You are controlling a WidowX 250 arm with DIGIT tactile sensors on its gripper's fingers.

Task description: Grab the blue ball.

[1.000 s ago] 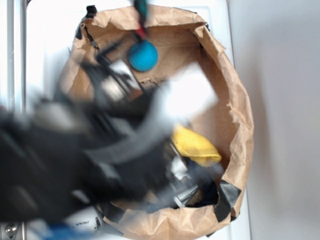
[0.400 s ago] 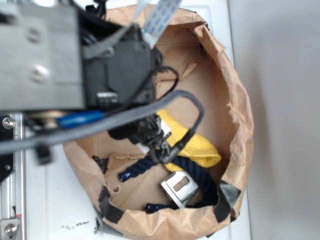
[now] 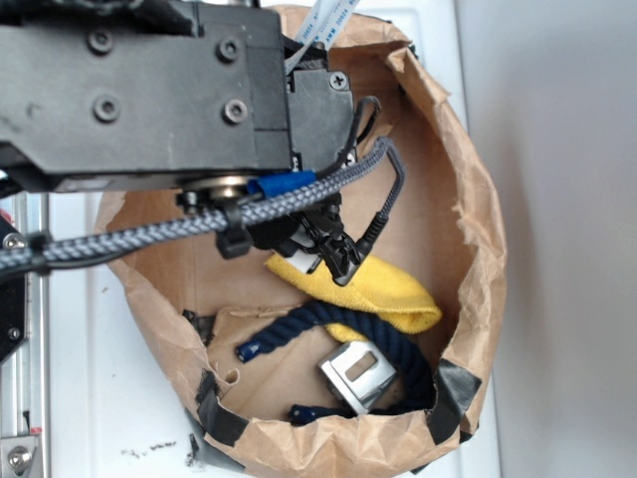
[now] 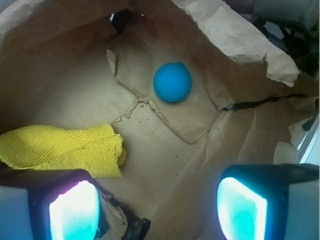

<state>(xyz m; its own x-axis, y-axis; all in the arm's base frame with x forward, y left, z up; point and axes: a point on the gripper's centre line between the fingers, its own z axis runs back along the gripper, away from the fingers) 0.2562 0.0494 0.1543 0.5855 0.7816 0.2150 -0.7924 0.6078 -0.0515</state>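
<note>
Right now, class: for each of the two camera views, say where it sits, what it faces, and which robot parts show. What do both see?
Exterior: overhead, looking down into the brown paper bag; the black arm hides the far end.
Wrist: mounted on the gripper, looking past its open fingers at the blue ball on the bag floor.
Shared: the yellow cloth and bag.

arm [image 3: 149, 95]: black boxy housing, round screws | braided grey cable [image 3: 149, 234] | blue connector [image 3: 282, 185] | white ribbon cable [image 3: 318, 22]

Ball [image 4: 172, 82] in paper bag [image 4: 240, 40], well apart from cloth [image 4: 65, 150]; rope [image 3: 328, 324] beside cloth.
</note>
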